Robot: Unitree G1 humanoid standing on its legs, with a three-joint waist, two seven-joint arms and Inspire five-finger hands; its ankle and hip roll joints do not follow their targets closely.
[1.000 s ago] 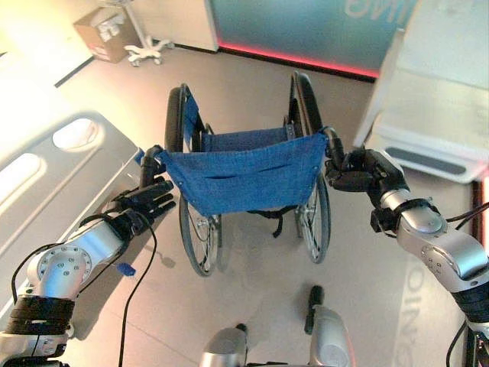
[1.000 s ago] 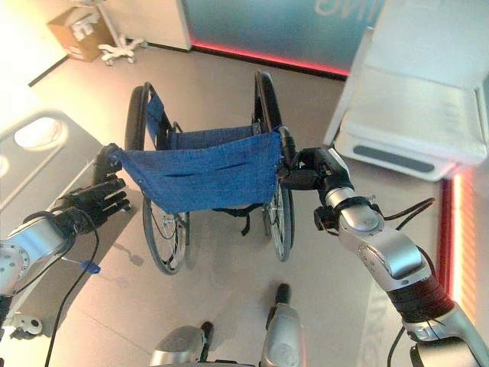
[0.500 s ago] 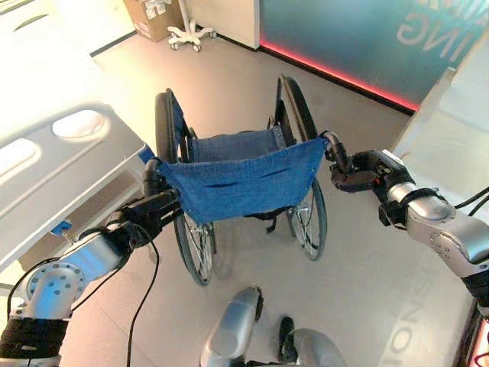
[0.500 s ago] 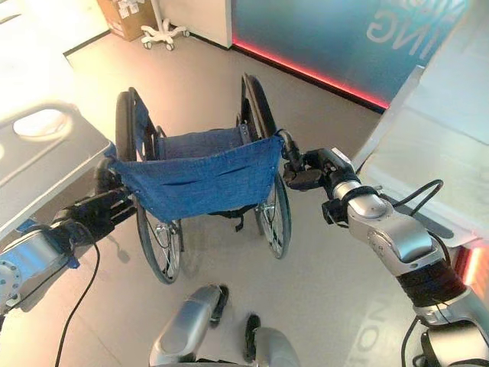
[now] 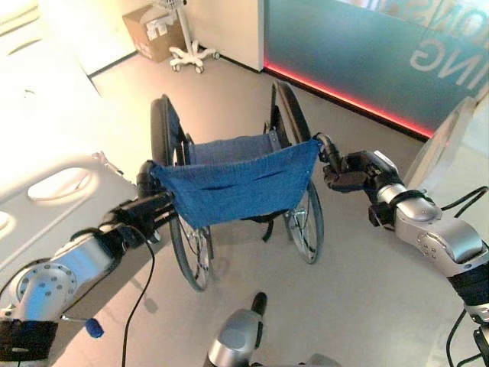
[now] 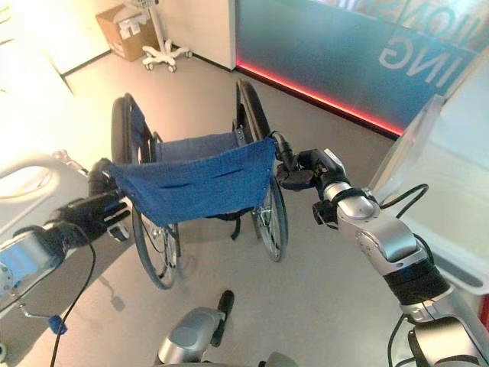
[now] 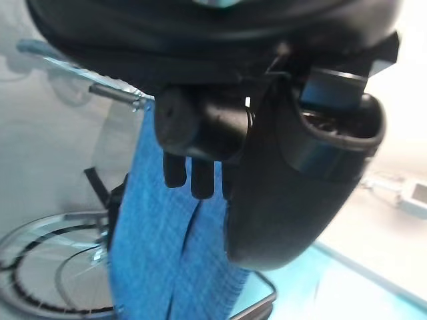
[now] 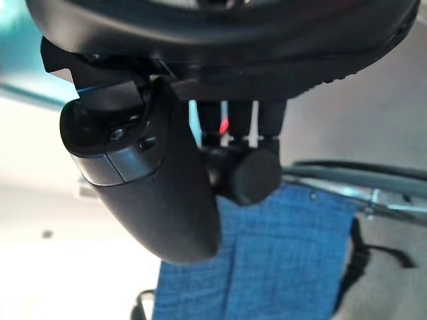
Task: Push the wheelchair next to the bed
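The wheelchair [image 5: 233,183] stands on the floor [image 5: 367,275] with its blue fabric back toward the robot and the white bed [image 5: 53,191] just beside it at nine o'clock. The left hand [image 5: 141,214] curls round the left push handle [image 7: 200,127], the right hand [image 5: 351,170] round the right one [image 8: 247,175]. A cardboard box [image 5: 157,30] sits at eleven o'clock.

cardboard box [image 5: 151,32], white wheeled stand base [image 5: 189,55]
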